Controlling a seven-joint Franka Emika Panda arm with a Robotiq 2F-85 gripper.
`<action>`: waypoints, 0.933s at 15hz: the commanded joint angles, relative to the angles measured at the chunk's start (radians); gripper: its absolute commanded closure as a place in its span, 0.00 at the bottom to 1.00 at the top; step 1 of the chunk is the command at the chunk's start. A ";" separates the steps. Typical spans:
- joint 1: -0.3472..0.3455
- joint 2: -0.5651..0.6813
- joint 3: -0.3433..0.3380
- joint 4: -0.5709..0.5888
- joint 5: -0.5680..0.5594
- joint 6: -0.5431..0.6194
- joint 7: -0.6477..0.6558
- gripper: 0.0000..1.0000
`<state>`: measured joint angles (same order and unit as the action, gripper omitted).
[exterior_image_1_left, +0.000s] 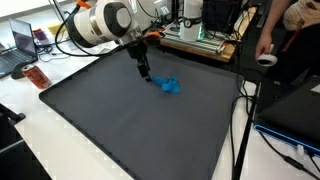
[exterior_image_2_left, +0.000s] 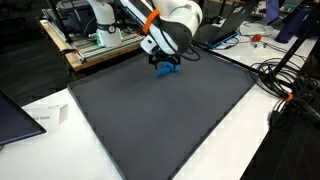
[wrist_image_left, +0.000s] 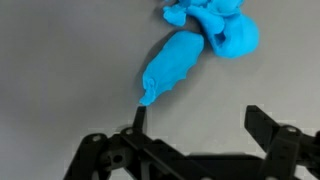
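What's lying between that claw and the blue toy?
Nothing but bare dark mat, as the wrist view shows. The narrow end of the blue toy lies close to the open gripper.

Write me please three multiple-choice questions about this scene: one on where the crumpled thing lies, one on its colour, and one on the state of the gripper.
1. Where does the crumpled object lie?
A. on the dark mat
B. on a laptop
C. inside a box

2. What colour is the object?
A. red
B. blue
C. yellow

3. How does the gripper stand?
A. shut on the object
B. shut and empty
C. open, gripping nothing

Answers:
1. A, since both exterior views show the object resting on the mat's surface.
2. B, since it is bright blue in every view.
3. C, since the wrist view shows the two fingers wide apart, with the object lying ahead of them and not between them.
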<state>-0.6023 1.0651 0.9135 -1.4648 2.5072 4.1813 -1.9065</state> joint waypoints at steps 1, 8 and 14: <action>-0.011 0.063 0.010 0.067 0.000 0.034 -0.056 0.00; -0.008 0.122 0.015 0.122 0.000 0.046 -0.041 0.00; 0.005 0.131 0.003 0.157 0.000 0.044 -0.045 0.00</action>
<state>-0.6082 1.1732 0.9142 -1.3569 2.5072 4.2038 -1.9333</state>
